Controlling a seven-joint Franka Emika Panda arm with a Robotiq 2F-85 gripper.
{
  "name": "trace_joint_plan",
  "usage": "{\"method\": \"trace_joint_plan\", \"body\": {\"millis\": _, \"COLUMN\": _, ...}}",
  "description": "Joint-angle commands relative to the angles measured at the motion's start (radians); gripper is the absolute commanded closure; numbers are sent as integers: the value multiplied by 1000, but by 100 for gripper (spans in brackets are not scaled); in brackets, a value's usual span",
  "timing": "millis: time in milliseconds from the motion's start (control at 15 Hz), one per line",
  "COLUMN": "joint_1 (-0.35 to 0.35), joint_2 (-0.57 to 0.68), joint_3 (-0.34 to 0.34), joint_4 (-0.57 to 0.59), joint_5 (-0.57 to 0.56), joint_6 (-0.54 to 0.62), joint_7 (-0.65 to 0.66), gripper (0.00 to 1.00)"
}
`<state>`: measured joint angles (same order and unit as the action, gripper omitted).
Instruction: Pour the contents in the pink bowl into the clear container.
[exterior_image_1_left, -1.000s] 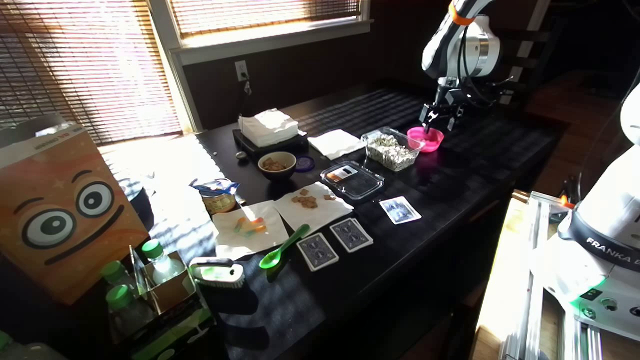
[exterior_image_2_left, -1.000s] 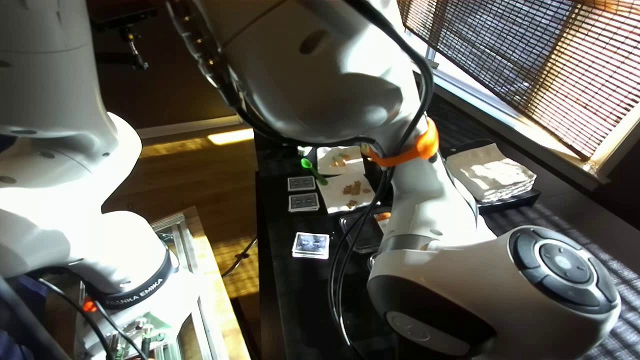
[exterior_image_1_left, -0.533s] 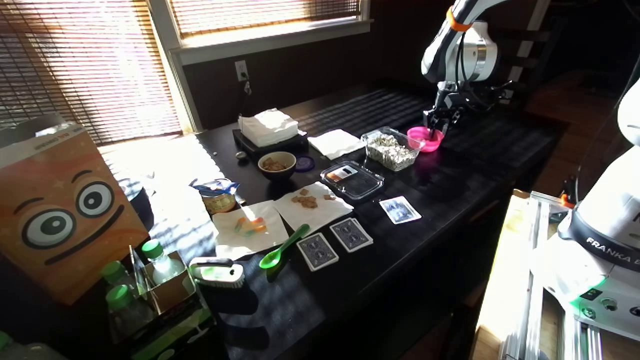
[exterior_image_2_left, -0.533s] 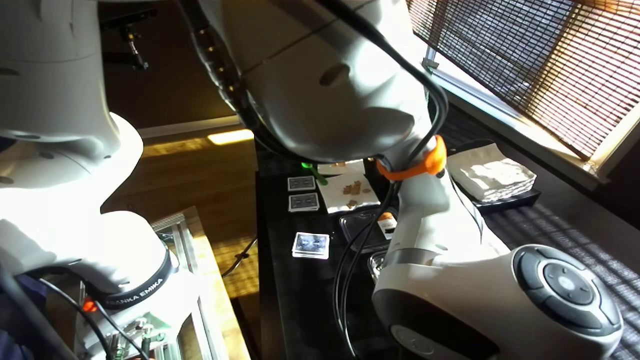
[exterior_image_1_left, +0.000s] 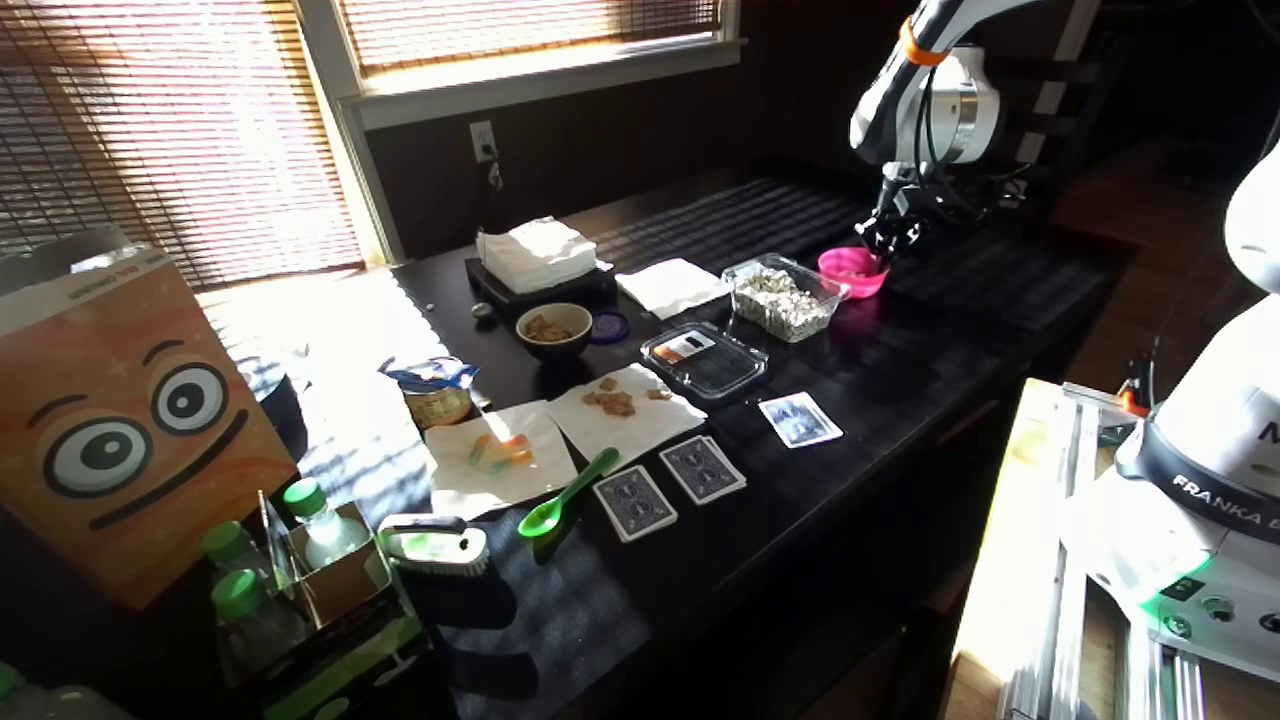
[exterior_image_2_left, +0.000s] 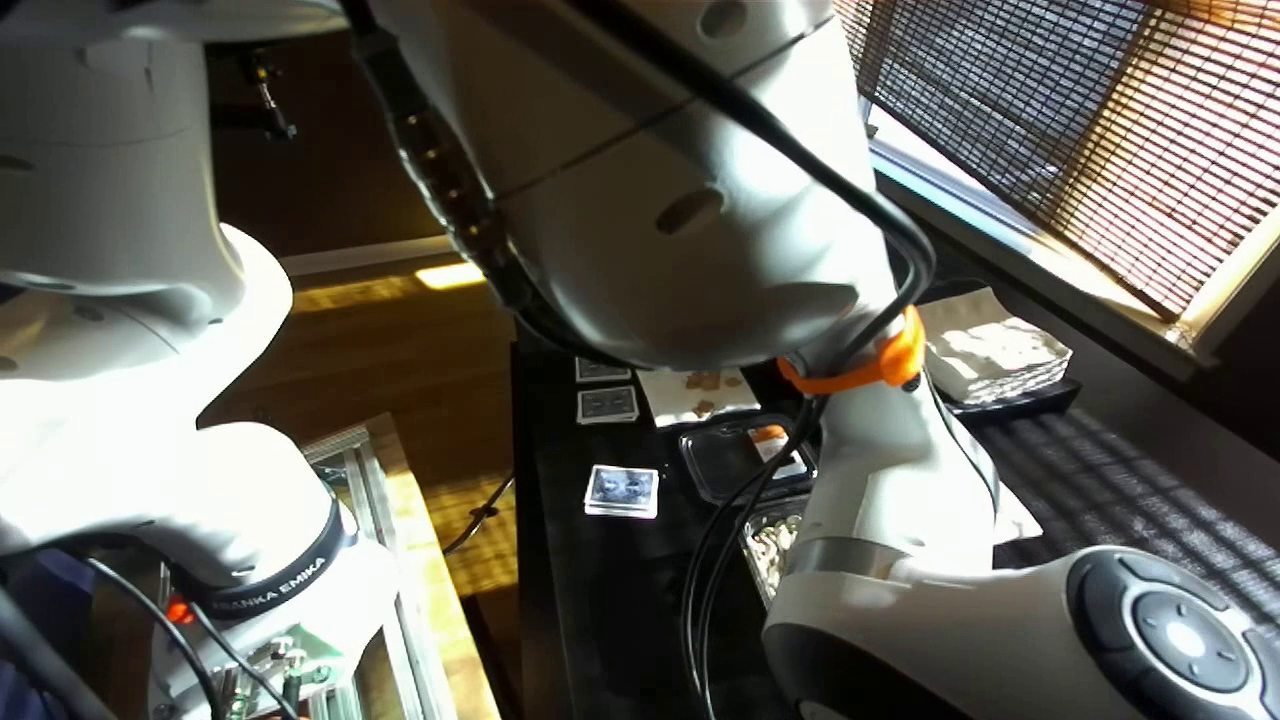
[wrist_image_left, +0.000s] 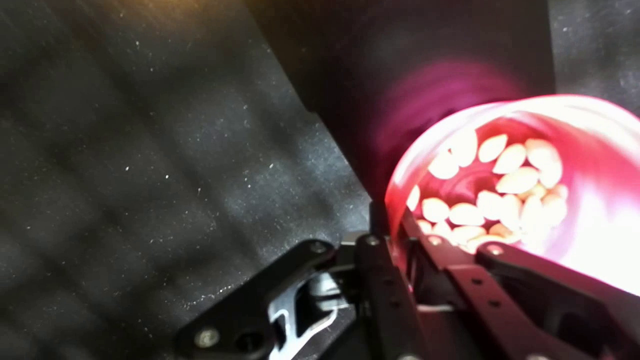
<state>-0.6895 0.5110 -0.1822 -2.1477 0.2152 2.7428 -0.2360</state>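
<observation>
Clear container (exterior_image_1_left: 802, 326), cards (exterior_image_1_left: 800, 419) on table (exterior_image_1_left: 872, 372)

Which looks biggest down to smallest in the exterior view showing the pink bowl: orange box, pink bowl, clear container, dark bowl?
1. Orange box
2. Clear container
3. Pink bowl and dark bowl: too alike to rank

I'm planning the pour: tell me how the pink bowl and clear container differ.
The pink bowl is round; the clear container is rectangular. The hand grips the pink bowl; nothing holds the clear container. The pink bowl shows some bare floor; the clear container looks fuller. Both hold pale pieces.
</observation>
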Motion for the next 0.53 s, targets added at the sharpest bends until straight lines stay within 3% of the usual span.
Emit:
{"method": "trace_joint_plan", "body": {"millis": 0, "joint_1": -63, "joint_2": -10, "joint_3": 41, "joint_4": 26, "joint_5": 47, "joint_6": -21, "joint_7": -35, "gripper": 100}}
{"method": "trace_joint_plan", "body": {"millis": 467, "joint_1": -135, "joint_2": -91, "joint_3": 96, "joint_4": 7, "joint_5": 77, "joint_6": -101, "joint_7": -97, "gripper": 99}}
